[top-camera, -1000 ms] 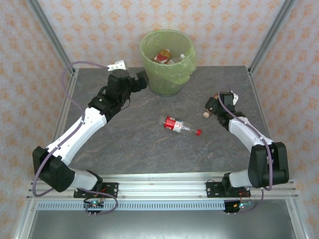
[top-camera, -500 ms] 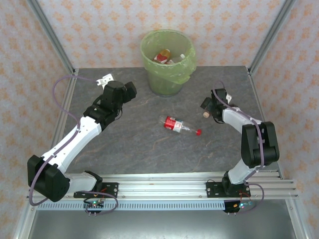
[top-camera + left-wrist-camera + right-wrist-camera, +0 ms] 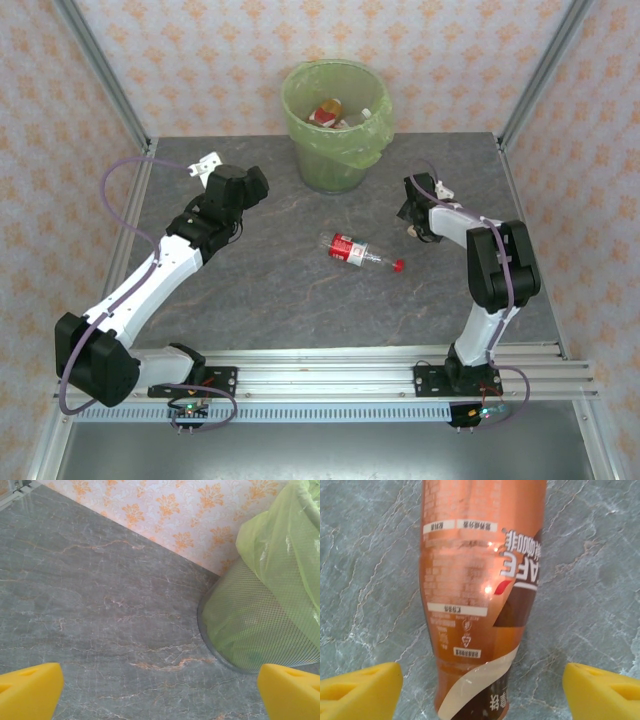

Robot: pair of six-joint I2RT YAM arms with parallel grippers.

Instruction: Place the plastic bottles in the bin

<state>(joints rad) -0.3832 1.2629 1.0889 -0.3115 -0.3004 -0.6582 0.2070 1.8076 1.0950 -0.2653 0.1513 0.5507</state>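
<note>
**A:** top cam?
**B:** bin [image 3: 337, 150] sits at the back edge of the table [image 3: 280, 300], lined with a green bag [image 3: 300, 100]. Some bottles inside [image 3: 326, 114]: one red label and something white. The rim hides the rest, so I can't count them. One red-label bottle [image 3: 350, 248] lies on its side mid-table, well apart from both arms, with a red cap [image 3: 399, 265] at its right end.
**A:** grippers from there?
**B:** left gripper [image 3: 250, 184] is left of the bin, near it but not touching. right gripper [image 3: 413, 213] is low over the table, right of centre. Jaw gap is unreadable from above on either one (the wrists cover the tips).
**A:** left wrist?
**B:** yellow fingertips [image 3: 30, 690] sit in the bottom corners, cropped by the frame. They're spread wide with bare table between them, nothing held. The bin's mesh wall and bag are on the right, cut off by the edge.
**A:** right wrist?
**B:** brown bottle [image 3: 475, 595] lies flat on the table, between the fingers [image 3: 360, 690]. Jaws are apart and straddle it. Grey table shows on both sides of it, so no contact and no grip. Both ends of the bottle run out of frame. The label reads upside down and the small print is too fine to read.
</note>
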